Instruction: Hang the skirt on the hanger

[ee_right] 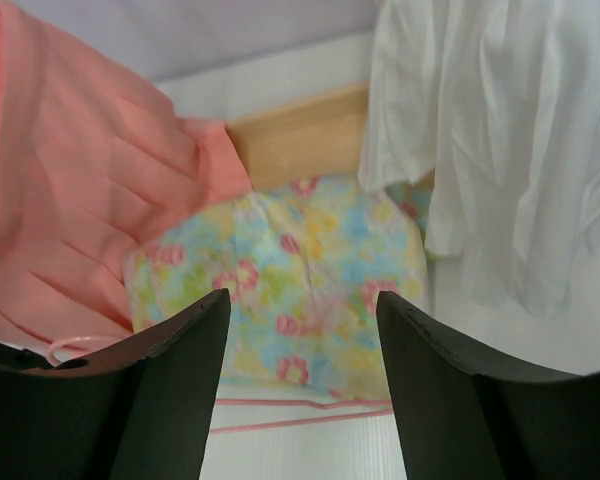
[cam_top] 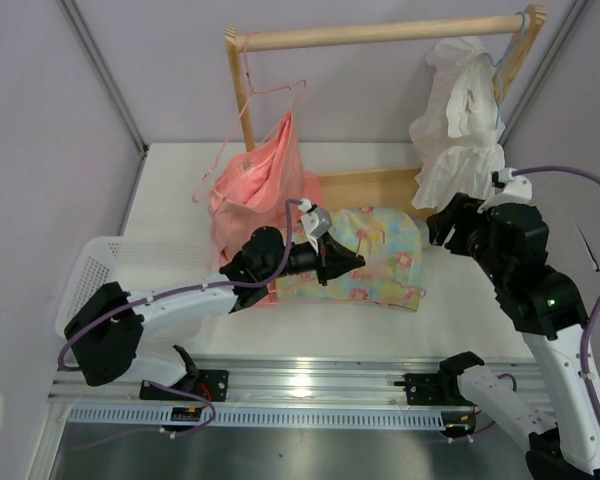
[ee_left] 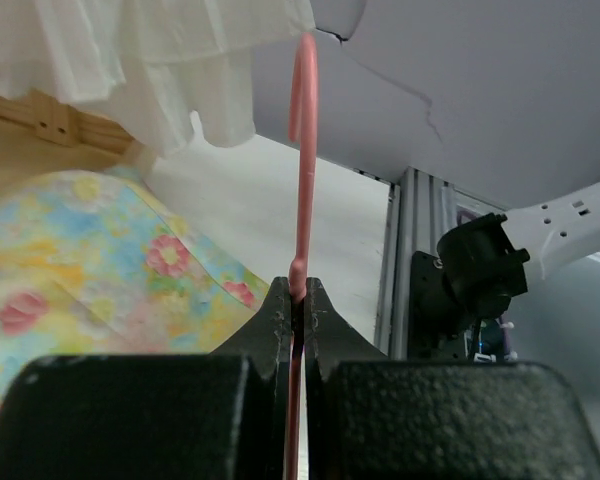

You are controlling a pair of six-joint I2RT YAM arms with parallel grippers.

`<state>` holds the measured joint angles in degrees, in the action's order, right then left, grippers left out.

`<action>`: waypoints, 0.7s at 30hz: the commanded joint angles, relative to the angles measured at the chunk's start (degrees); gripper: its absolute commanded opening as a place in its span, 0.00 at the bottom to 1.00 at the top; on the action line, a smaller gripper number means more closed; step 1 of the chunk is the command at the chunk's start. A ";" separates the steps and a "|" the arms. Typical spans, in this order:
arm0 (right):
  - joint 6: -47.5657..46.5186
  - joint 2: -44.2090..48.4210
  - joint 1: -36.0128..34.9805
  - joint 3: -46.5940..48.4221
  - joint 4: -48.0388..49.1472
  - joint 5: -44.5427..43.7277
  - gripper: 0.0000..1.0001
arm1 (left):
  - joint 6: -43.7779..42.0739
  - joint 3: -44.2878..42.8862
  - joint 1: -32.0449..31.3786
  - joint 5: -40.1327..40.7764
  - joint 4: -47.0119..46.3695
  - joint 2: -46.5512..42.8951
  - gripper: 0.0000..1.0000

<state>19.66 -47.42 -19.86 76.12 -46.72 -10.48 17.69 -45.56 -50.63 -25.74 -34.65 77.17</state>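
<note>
Skirt: the skirt [cam_top: 380, 255] lies flat on the table [cam_top: 180, 170], just in front of the rack's [cam_top: 380, 32] base board. It sits below the gap between the salmon garment [cam_top: 265, 185] and the white garment [cam_top: 460, 110], both of which hang from the rack.
Hanger: the hanger [ee_left: 301, 180] is off the rack and held by its neck. Its long hook points up, and its shoulders show below the fingers.
Left gripper: the left gripper [ee_left: 298, 300] is clamped tight on the hanger's neck, in front of the rack's left half and high over the cloth.
Right gripper: the right gripper [ee_right: 302, 310] has its jaws apart with nothing between them. It hangs in front of the rack's right post, under the white garment, and is aimed at the cloth.
Step in hand: probably bringing cloth and hanger together, since no part of the skirt is on the hanger yet.
How to do it well: the free jaws should take only the waistband's top layer, near a corner, and lift it just enough to open a gap. The clamped arm should keep the hanger level and slide one shoulder in first.
Watch for: grabbing both layers, dragging the cloth toward the rack's base, or brushing the white garment.
Grip note: the thin neck may twist in the pinch, so slow, straight moves suit it.
</note>
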 commanded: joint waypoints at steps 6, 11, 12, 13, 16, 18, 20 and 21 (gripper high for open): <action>9.25 3.64 -0.09 -15.98 -5.75 1.16 0.62 | 6.29 2.49 -2.54 3.06 -20.79 9.82 0.00; 16.62 5.05 -0.53 -24.59 -5.93 2.05 0.61 | 10.68 2.14 -2.80 2.09 -28.52 17.48 0.00; 17.25 5.23 -0.71 -25.48 -5.75 1.96 0.61 | 11.39 2.23 -2.81 1.92 -29.93 18.62 0.00; 17.95 5.58 -0.80 -26.36 -5.66 1.69 0.61 | 12.01 2.06 -2.81 1.92 -31.25 20.81 0.00; 19.97 6.11 -1.06 -29.00 -5.31 0.90 0.60 | 13.33 2.76 -2.89 2.53 -33.63 23.55 0.00; 21.12 6.11 -1.41 -31.28 -4.70 0.64 0.59 | 12.98 2.58 -2.98 3.32 -32.94 24.52 0.00; 21.99 5.67 -2.73 -31.73 -4.52 0.03 0.58 | 12.72 2.50 -2.89 3.32 -32.67 25.75 0.00; 23.74 4.71 -3.34 -31.82 -4.52 -1.98 0.58 | 12.54 2.23 -2.89 3.50 -31.71 26.01 0.00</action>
<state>39.03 -42.00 -21.76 44.56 -52.64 -9.23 29.54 -42.85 -53.19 -22.81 -60.77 102.74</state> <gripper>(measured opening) 0.587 0.028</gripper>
